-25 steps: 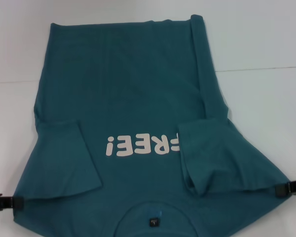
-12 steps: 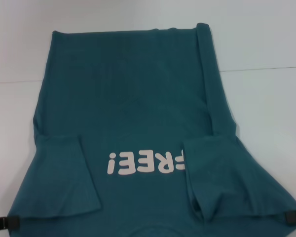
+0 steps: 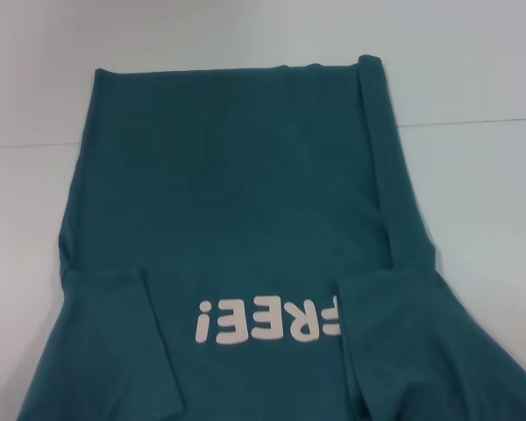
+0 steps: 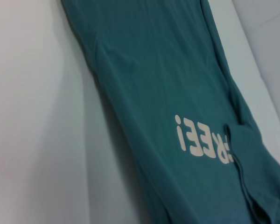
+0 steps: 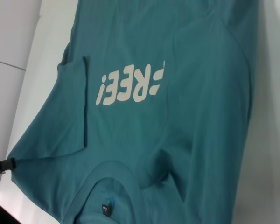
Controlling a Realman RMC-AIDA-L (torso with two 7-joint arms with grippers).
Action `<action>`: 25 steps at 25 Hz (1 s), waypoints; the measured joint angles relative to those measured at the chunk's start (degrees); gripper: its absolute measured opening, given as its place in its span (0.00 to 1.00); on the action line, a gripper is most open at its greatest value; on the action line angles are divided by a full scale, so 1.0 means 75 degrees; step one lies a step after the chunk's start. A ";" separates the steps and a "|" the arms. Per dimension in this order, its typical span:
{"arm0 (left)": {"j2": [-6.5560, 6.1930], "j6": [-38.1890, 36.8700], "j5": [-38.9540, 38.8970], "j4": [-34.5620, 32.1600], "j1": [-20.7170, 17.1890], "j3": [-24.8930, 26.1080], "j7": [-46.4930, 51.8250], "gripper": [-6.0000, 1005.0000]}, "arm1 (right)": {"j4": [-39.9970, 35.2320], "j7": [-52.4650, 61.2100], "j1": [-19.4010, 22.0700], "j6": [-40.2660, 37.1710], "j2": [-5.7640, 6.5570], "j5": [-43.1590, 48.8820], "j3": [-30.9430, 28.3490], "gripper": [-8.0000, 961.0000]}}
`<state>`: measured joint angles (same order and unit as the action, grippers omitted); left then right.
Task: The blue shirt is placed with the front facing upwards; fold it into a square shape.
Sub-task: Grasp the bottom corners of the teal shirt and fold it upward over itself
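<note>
While the blue shirt point(image 3: 237, 193) lies front up across the white table point(image 3: 473, 70), its hem sits at the far end and its neck end runs off the near edge of the head view. The off-white "FREE!" print point(image 3: 267, 320) reads upside down from the robot's side. Both short sleeves are turned inward over the chest. The sleeve on the robot's left point(image 3: 105, 342) lies flat beside the exclamation mark. The sleeve on the robot's right point(image 3: 421, 351) overlaps the first letter of the print. Along the robot's right side, the shirt's long edge is doubled over into a narrow folded strip point(image 3: 381, 149) that runs from the hem down to that sleeve.

In the right wrist view the round collar point(image 5: 113, 164) shows, with a small dark label point(image 5: 105, 208) inside it. At the shoulder corner on the robot's left, the cloth is drawn out to a point where the black tip of the left gripper point(image 5: 1, 167) pinches it. The right gripper is clamped.
</note>
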<state>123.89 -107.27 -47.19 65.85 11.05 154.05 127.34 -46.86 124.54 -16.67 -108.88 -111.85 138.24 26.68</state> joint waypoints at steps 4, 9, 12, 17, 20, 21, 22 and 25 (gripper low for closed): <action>0.0031 -0.0213 -0.0153 -0.0002 -0.0234 0.0086 -0.0065 0.01 | -0.0011 -0.0089 0.0315 -0.0174 0.0031 0.0003 -0.0018 0.05; 0.0059 -0.0412 -0.0277 -0.0029 -0.0464 0.0124 -0.0078 0.01 | -0.0011 -0.0162 0.0509 -0.0307 0.0065 0.0002 -0.0053 0.05; 0.0068 -0.0478 -0.0348 -0.0055 -0.0573 0.0123 -0.0090 0.01 | -0.0005 -0.0223 0.0536 -0.0376 0.0070 0.0001 -0.0108 0.05; 0.0064 -0.0567 -0.0644 -0.0118 -0.0585 0.0121 -0.0182 0.01 | 0.0137 -0.0395 0.0373 -0.0529 0.0069 -0.0058 -0.0365 0.05; 0.0020 -0.0572 -0.0849 -0.0285 -0.0457 0.0145 -0.0237 0.01 | 0.0371 -0.0614 0.0167 -0.0579 0.0067 -0.0063 -0.0666 0.05; 0.0006 -0.0569 -0.0899 -0.0354 -0.0402 0.0164 -0.0259 0.01 | 0.0448 -0.0683 0.0096 -0.0591 0.0066 -0.0064 -0.0752 0.05; -0.0012 -0.0558 -0.0942 -0.0425 -0.0331 0.0187 -0.0281 0.01 | 0.0532 -0.0746 0.0029 -0.0597 0.0066 -0.0066 -0.0837 0.05; -0.0051 -0.0485 -0.0978 -0.0530 -0.0122 0.0276 -0.0293 0.01 | 0.0677 -0.0852 -0.0163 -0.0593 0.0066 -0.0134 -0.1119 0.05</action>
<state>123.51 -110.91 -54.53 61.87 10.13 156.12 125.15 -41.78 118.15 -17.90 -113.33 -111.36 137.23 18.29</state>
